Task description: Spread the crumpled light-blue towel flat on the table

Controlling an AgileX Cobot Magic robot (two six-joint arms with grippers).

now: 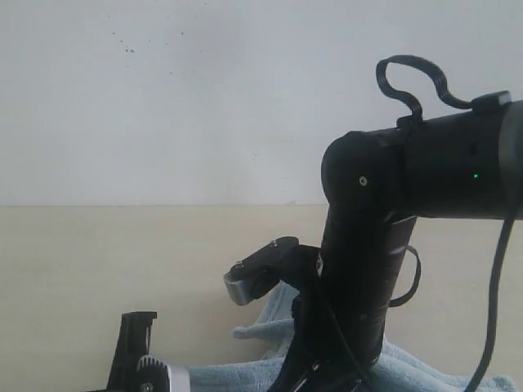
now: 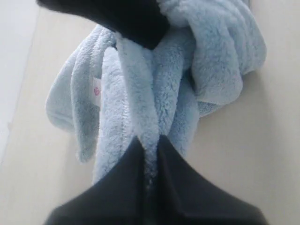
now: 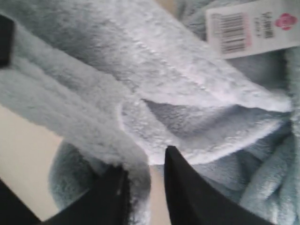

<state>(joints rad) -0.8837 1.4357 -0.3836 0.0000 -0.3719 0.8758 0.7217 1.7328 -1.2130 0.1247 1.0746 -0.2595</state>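
- Exterior: found the pale light-blue fluffy terry-cloth towel (image 1: 425,369) bunched low at about five o'clock on the wide beige matte tabletop (image 1: 122,261), partly hidden behind a bulky black arm (image 1: 364,269).
- Left wrist: caught the left gripper (image 2: 150,141) pinched tight on a ridge of towel; noted a small white tag (image 2: 97,90) on a neighbouring fold.
- Right wrist: found the right gripper (image 3: 144,161) narrowly parted, a fold draped against one finger, seemingly unclamped.
- Judged it best to take a hemmed edge well apart from the left pinch, then pull apart low and evenly.
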